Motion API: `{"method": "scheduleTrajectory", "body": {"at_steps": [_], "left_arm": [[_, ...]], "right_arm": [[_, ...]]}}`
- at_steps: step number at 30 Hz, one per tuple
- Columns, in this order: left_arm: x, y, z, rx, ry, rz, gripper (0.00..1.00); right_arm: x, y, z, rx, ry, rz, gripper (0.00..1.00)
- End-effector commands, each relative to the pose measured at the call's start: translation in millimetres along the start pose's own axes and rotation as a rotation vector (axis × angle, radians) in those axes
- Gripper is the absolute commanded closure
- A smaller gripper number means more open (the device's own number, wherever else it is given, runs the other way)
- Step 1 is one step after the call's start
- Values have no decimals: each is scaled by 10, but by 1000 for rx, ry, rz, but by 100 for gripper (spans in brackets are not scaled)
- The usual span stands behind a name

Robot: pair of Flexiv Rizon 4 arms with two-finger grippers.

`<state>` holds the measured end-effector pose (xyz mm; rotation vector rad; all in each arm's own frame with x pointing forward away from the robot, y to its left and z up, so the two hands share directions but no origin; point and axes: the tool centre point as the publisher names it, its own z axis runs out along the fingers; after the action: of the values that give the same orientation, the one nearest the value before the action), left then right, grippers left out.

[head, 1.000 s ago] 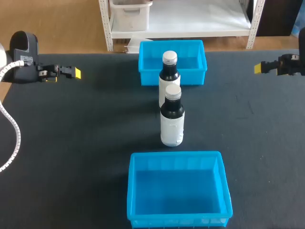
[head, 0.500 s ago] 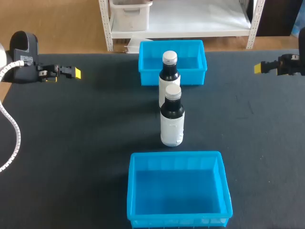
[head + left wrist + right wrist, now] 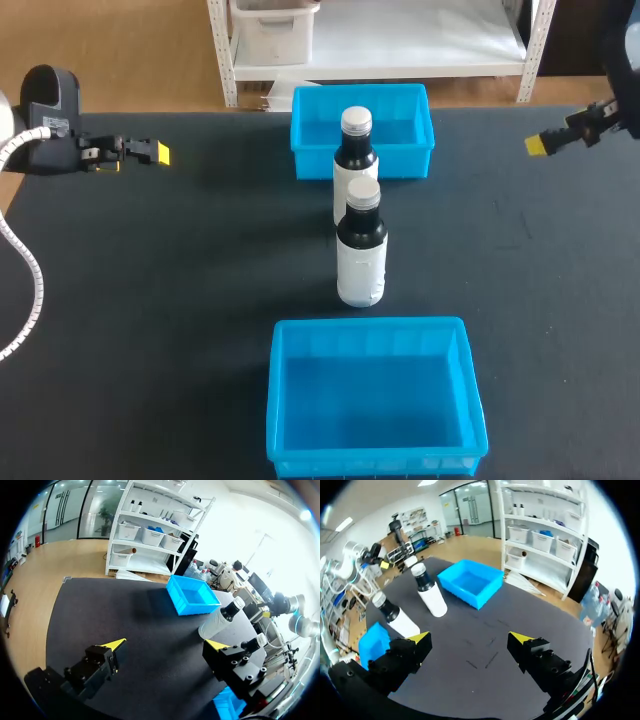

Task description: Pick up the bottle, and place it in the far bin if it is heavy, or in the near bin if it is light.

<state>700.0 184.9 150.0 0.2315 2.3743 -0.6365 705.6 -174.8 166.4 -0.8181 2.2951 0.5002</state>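
Two dark bottles with white labels and white caps stand upright mid-table, the near bottle point(image 3: 361, 247) point(image 3: 253, 643) point(image 3: 395, 618) just in front of the far bottle point(image 3: 356, 158) point(image 3: 219, 622) point(image 3: 430, 593). The far blue bin point(image 3: 363, 152) point(image 3: 192, 595) point(image 3: 469, 582) sits right behind them and the near blue bin point(image 3: 375, 398) point(image 3: 227, 706) point(image 3: 372, 641) lies at the front edge; both hold nothing. My left gripper point(image 3: 155, 153) point(image 3: 165, 644) hovers open at the table's far left. At the far right my right gripper point(image 3: 538, 146) point(image 3: 470, 638) is open too, well away from the bottles.
Dark table surface point(image 3: 180, 300) stretches on both sides of the bottles and bins. A white cable point(image 3: 30, 290) from my left arm hangs by the left edge.
My right arm has lifted and tilted, and its yellow tip has shifted slightly left and down in the head view. The left arm, bottles and bins have not moved.
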Motion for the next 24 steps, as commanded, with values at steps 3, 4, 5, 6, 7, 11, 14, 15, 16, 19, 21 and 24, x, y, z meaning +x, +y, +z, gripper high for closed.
{"method": "scheduleTrajectory", "body": {"at_steps": [3,4,5,6,7,11,14,15,16,19,21,24], "left_arm": [[0,0,0,0,0,0,0],[0,0,0,0,0,0,0],[0,0,0,0,0,0,0],[0,0,0,0,0,0,0],[0,0,0,0,0,0,0],[0,0,0,0,0,0,0],[0,0,0,0,0,0,0],[0,0,0,0,0,0,0],[0,0,0,0,0,0,0],[0,0,0,0,0,0,0],[0,0,0,0,0,0,0],[0,0,0,0,0,0,0]], "right_arm": [[-34,-74,-28,-278,63,-200,0],[-34,-74,-28,-278,63,-200,0],[-34,-74,-28,-278,63,-200,0],[-34,-74,-28,-278,63,-200,0],[-34,-74,-28,-278,63,-200,0],[-70,0,-5,-272,36,-310,0],[-85,190,43,-279,21,-430,0],[-82,252,64,-285,20,-453,0],[-73,329,84,-284,21,-494,0],[-31,525,143,-285,11,-545,0],[-5,637,157,-293,-9,-567,0],[28,794,191,-306,-20,-589,0]]}}
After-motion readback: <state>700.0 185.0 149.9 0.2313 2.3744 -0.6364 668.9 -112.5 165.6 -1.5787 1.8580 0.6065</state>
